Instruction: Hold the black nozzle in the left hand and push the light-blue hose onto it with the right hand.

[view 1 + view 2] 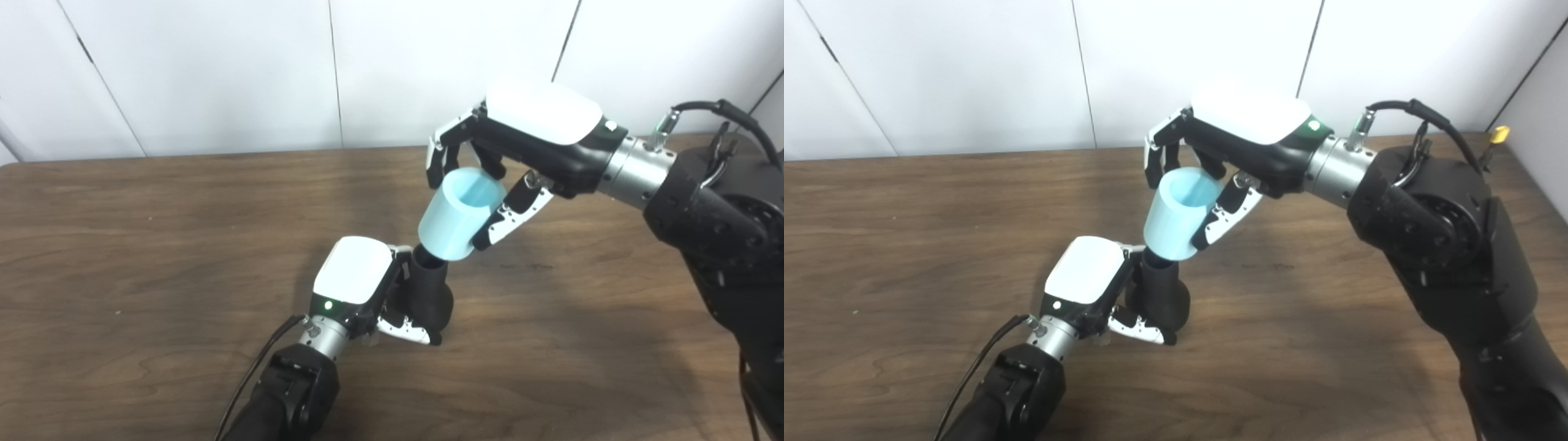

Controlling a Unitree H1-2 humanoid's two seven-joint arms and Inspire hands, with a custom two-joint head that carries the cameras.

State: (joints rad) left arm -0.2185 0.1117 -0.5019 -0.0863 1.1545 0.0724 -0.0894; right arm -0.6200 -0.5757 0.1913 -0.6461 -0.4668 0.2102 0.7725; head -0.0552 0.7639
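Note:
My left hand [367, 288] is shut on the black nozzle [430, 293], which stands on the wooden table [153, 245] with its narrow open end pointing up. My right hand [520, 153] is shut on the light-blue hose [459, 214], a short wide tube. The hose's lower end sits over the nozzle's top rim, with the hose leaning up to the right. In the right eye view the hose [1179, 213] meets the nozzle [1164, 291] the same way, between my left hand [1087, 278] and right hand [1237, 153].
A white panelled wall [245, 73] rises behind the table's far edge. My right arm [716, 233] crosses the table's right side. A black cable [251, 373] runs along my left forearm.

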